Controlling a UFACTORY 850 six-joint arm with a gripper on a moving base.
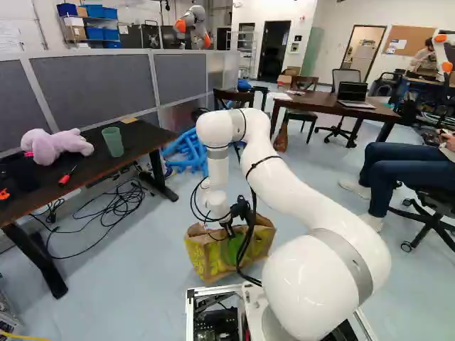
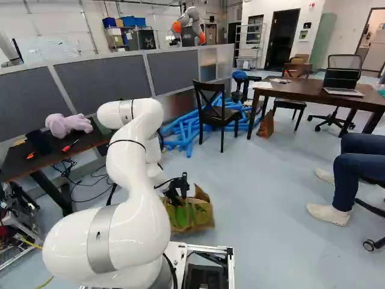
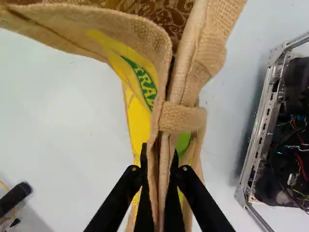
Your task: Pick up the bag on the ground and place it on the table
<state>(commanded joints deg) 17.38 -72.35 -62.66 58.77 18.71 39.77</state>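
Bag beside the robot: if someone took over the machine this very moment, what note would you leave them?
Hand: closed on the top of the bag, one finger on each side.
Bag: low down, ahead of the base, upright; I can't tell whether it touches the floor or hangs just above it.
Tables: a black one with a stuffed toy and cup; a brown one further ahead with a laptop. Which is meant isn't clear; ask.
Done: the bag is gripped.
Left: raise it to table height, set it down, let go.
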